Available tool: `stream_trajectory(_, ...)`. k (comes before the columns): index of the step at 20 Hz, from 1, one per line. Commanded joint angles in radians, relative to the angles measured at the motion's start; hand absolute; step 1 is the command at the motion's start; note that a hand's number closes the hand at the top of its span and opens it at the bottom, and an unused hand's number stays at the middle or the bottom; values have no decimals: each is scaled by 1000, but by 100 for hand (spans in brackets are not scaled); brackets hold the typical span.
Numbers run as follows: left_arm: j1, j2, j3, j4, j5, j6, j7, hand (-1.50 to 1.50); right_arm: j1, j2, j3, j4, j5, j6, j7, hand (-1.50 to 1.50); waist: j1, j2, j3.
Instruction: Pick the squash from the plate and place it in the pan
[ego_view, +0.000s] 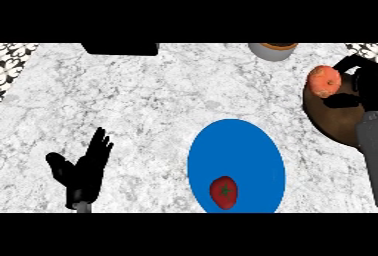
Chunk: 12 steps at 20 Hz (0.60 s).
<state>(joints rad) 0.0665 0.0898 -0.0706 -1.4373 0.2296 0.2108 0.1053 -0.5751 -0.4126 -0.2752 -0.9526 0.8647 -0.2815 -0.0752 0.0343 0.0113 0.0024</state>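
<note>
Squash over the pan, tomato left on the plate

So the robot's right hand (353, 82) is way over at the right edge of the counter, above the brown pan (336, 122). Its black fingers are curled round the squash (324, 81), an orange, roundish thing with a paler patch on it. The squash sits at the far end of the pan, right over its rim; can't tell from this angle whether it's touching the pan or held just above. The grey right forearm (368, 150) comes up along the right edge and covers part of the pan's right side.

The blue plate (236, 167) is near the middle, towards the near edge, well apart from the squash. There's a red tomato (224, 191) with a green stem on the plate's near part.

Left hand (85, 167) is down at the near left, fingers straight and pointing up, thumb out to the left, holding nothing, just resting over the marble counter (148, 110).

At the far edge there's a black object (120, 48) left of centre and a grey bowl-like thing (273, 50) with something brown inside, further right
</note>
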Motion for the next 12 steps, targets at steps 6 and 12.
stream_trajectory(6, -48, -14, -18, 16, -8, -8, 10, 0, -169, -151, -36, 475, 112, -103, -31, -150, 46, 22, 0)
stream_trajectory(12, -42, 7, -2, 18, -3, -22, 13, 0, -217, -156, -83, 633, 49, -83, -179, -150, 62, 32, 5)
